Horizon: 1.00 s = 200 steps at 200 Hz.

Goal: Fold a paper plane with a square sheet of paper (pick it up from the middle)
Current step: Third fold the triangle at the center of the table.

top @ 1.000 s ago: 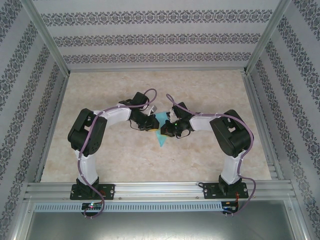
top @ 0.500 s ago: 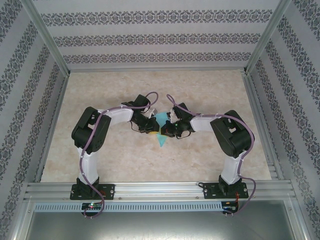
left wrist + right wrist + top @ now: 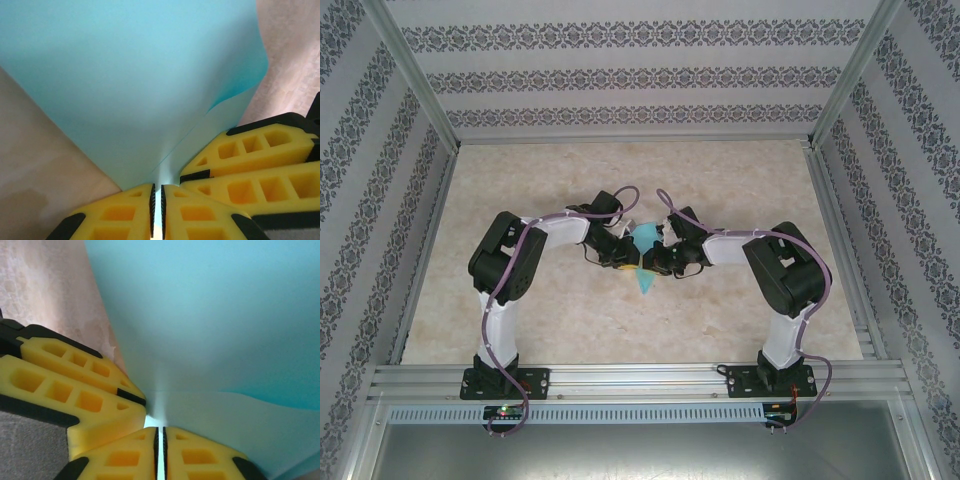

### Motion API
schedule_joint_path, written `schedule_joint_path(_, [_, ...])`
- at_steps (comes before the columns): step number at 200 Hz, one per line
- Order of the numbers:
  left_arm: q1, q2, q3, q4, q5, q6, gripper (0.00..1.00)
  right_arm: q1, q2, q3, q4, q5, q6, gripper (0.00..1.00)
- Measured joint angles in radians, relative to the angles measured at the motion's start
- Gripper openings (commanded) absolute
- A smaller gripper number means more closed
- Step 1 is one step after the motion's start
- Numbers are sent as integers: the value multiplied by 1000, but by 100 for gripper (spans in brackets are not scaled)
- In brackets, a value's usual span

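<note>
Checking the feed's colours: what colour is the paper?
Turquoise-blue paper, clearest in the left wrist view.

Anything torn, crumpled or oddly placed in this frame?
Nothing stands out. The blue paper is pinched by the left gripper and the right gripper side by side; it bows gently, with no tear visible.

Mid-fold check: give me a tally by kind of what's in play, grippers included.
turquoise paper sheet: 1, partly folded
grippers: 2, the left gripper and the right gripper, each pinching the sheet
Total: 3
</note>
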Motion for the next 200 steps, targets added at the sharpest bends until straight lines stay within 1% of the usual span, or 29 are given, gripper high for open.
schedule_joint_path(24, [0,6,8,0,0,3,16,-18,-26,-2,-7,1,-3,20])
schedule_joint_path(54, [0,13,18,0,0,6,16,-63,-56,2,-43,6,-35,19])
schedule_joint_path(106, [0,18,29,-5,0,11,16,-119,-45,73,-125,35,-116,19])
schedule_joint_path(171, [0,28,47,-16,-1,28,16,-126,36,146,-157,37,-163,19])
schedule_joint_path(200, [0,32,57,-27,-1,32,16,-126,51,155,-197,65,-186,18])
